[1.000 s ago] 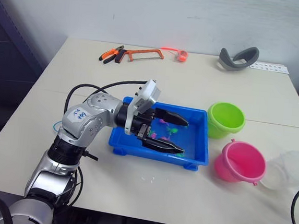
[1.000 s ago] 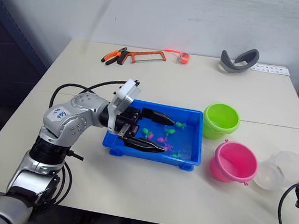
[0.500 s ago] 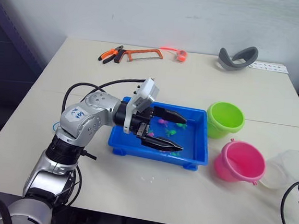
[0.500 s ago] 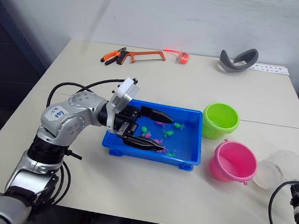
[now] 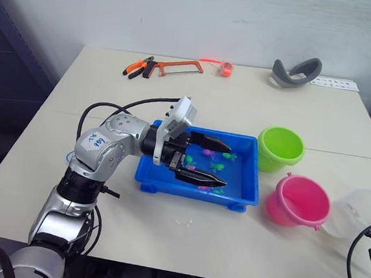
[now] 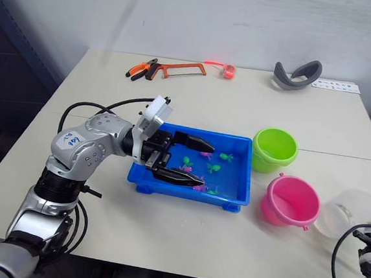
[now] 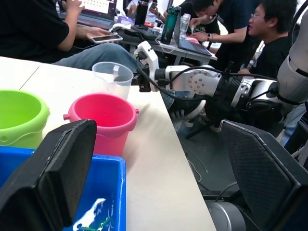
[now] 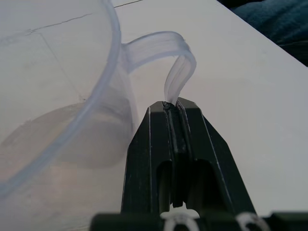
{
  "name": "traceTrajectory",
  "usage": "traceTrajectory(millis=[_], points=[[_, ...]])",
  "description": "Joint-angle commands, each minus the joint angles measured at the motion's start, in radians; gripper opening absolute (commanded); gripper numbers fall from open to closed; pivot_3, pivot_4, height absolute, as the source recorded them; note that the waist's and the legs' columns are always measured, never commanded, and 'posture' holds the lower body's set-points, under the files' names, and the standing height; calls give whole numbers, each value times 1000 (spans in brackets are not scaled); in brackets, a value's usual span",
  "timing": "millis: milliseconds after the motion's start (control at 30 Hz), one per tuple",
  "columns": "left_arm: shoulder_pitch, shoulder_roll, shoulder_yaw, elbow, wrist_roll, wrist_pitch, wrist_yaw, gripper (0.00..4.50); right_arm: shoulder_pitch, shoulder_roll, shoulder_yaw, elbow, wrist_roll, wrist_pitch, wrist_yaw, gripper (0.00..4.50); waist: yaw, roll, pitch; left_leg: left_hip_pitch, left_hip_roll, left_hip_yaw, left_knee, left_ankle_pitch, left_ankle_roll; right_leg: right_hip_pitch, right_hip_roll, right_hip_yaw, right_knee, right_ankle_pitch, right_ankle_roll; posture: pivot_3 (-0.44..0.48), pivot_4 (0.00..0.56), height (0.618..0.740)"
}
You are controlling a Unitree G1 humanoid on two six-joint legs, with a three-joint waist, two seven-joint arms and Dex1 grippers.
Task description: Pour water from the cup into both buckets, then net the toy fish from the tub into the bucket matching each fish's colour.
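Note:
The blue tub (image 6: 236, 194) sits mid-table with tiny green fish (image 6: 226, 157) and pink fish (image 6: 186, 169) in it. My left gripper (image 6: 208, 162) hovers open over the tub's left half, nothing between its fingers. To the tub's right stand the lime green bucket (image 6: 274, 149) and, nearer, the hot pink bucket (image 6: 290, 200). The clear cup (image 6: 349, 212) stands on the table right of the pink bucket. My right gripper (image 8: 172, 107) is shut on the cup's thin handle (image 8: 163, 45); a little water lies in the cup (image 8: 53, 139). The left wrist view shows the cup (image 7: 113, 77) behind the pink bucket (image 7: 101, 115).
An orange hacksaw (image 5: 182, 66) and pliers (image 5: 138, 67) lie at the table's far edge, with a grey curved band (image 5: 296, 72) and a white strip (image 5: 333, 83) at the far right. Several people (image 7: 231, 29) sit beyond the table's right side.
My left gripper has drawn back slightly to the left over the tub, still open. The fish have drifted a little. The right arm's cable shows a bit further left at the bottom right.

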Motion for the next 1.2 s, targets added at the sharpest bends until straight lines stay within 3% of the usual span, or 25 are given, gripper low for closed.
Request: traceTrajectory(millis=[33,300,800,1200], points=[[-16,8,16,9,1,-23,-20,4500,18,-26,-74,-127,53,2,-21,10,0,0,0,0,0,0,0,0,0,0,0,0,0,0,0,0,150,740],[11,-3,-8,13,25,-62,-36,4500,141,-118,-98,-383,47,90,-2,10,-1,2,0,0,1,1,-1,0,0,-1,1,1,0,0,0,0,150,740],[14,-17,-19,33,50,-100,-45,4500,174,-163,-134,-509,71,159,4,10,2,2,0,0,1,1,-1,0,0,-1,1,1,0,0,0,0,150,740],[16,-20,-17,37,53,-108,-46,4500,211,-183,-88,-581,-104,108,39,10,3,2,1,0,0,1,-1,0,0,-1,1,1,0,0,0,0,150,740]])
